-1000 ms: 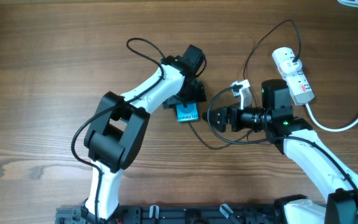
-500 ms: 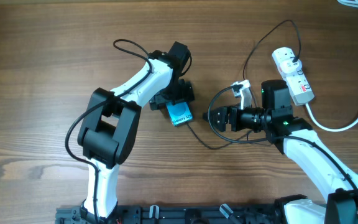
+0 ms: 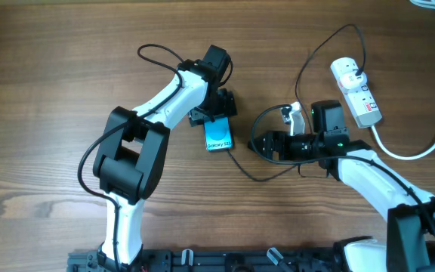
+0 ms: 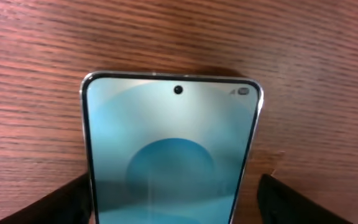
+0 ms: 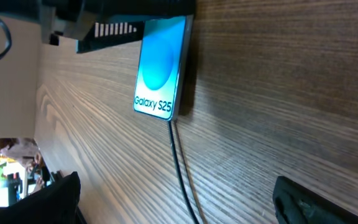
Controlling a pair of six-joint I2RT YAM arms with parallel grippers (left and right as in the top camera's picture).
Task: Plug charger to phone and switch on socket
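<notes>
Big picture: wood table [image 3: 51,75], both arms working mid-board. Far right sits the power strip [image 3: 357,92], well apart from both grippers, so work at the phone is prob. what's left. Centre, the phone [image 3: 217,136] lies flat, screen up. The left gripper [image 3: 212,115] straddles its top end with fingers apart, likely steadying it. The right gripper [image 3: 261,146] is spread wide and empty. Thin black cable [image 5: 180,168] meets the phone's bottom edge; seated or not, can't tell.
</notes>
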